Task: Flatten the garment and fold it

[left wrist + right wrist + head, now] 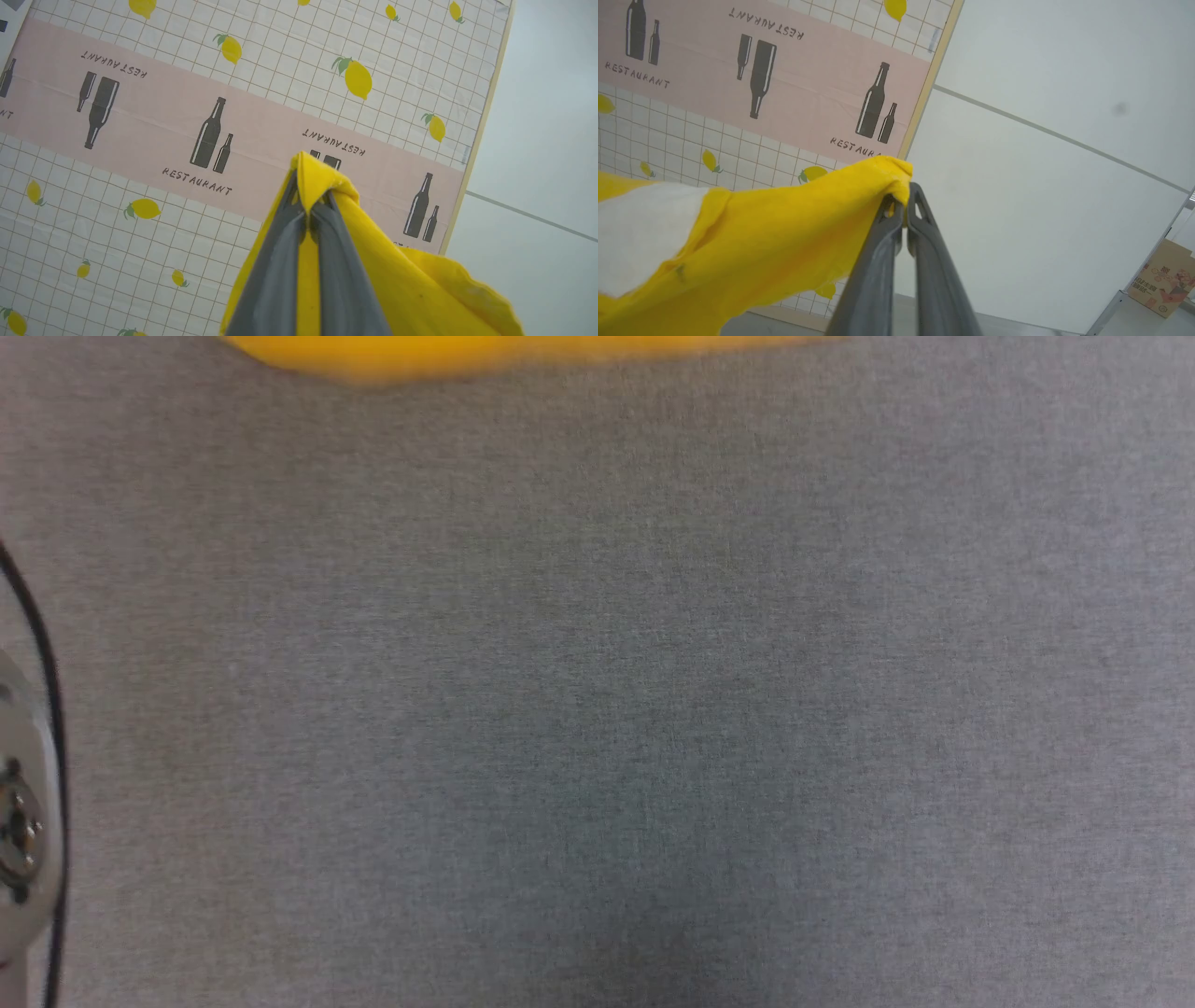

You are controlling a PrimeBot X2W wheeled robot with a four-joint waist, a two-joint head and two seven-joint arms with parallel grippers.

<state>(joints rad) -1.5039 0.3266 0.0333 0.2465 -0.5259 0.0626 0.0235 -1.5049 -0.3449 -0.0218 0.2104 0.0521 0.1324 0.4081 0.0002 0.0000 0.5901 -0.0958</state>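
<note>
So, in the head view the garment (485,353) is seen as a blurred yellow strip at the far edge, just left of centre. Below it a plain grey woven worktop (597,709) is spread across the frame. Whether the cloth is touching that surface can't be told from there. At the left edge a pale rounded arm part (19,821) is caught, with a thin black cable (42,644) curved along it.

In the left wrist view, the left end effector (308,212) is clenched on the garment (397,280). A small peak of yellow cloth is pinched between the dark fingers (275,280) and pokes out past the tips, and the rest is draped off to the right of that view. Behind it a patterned sheet (140,121) is seen: white grid, lemons, and a pink band with bottles and the word RESTAURANT.

It's the same deal on the other side. The right end effector (906,205) is closed tight on a bunched edge of the garment (775,224), which is stretched away to the left of that view, a white oval of the print showing. The patterned sheet (691,93) is seen behind here too, and a cardboard box (1164,275) is tucked in the lower right corner.
</note>
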